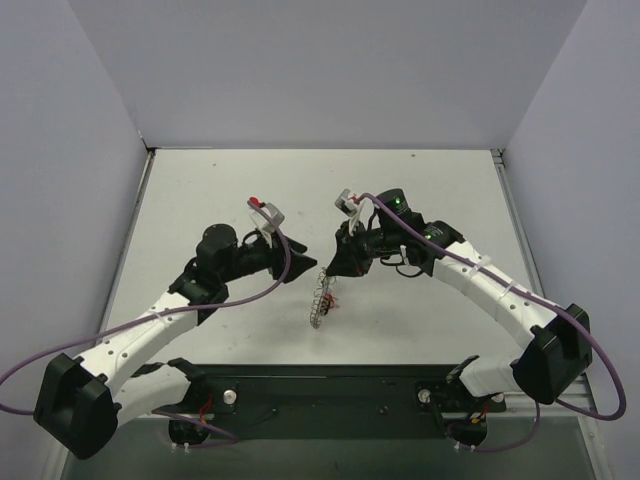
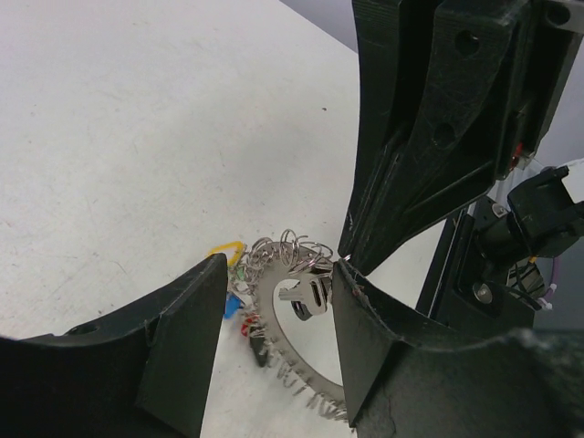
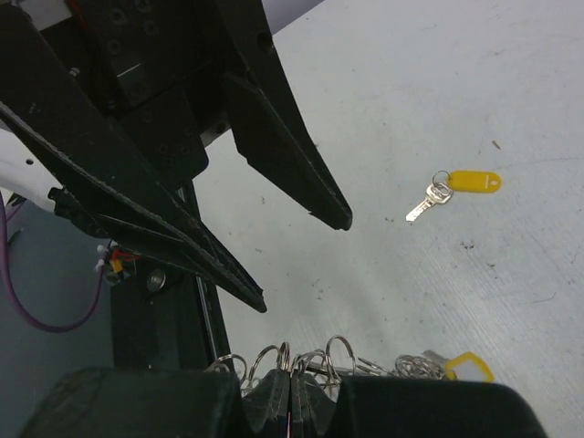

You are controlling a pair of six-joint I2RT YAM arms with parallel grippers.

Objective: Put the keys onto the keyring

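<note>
My right gripper [image 3: 290, 394] sits nearest, at the bottom of its own view, jaws pressed together on a coil of the keyring [image 1: 322, 298]. The keyring sits mid-width, toward the near edge of the table [image 1: 200, 190]. My left gripper [image 2: 278, 266] is spread wide and is just short of the keyring, not gripping it. Some keys [image 2: 232, 307] seem bunched on it already. A loose key [image 3: 453, 189] with a yellow tag lies well apart; toward which edge, I cannot tell. I judge this mid-task: next my left must take hold of the keyring.
</note>
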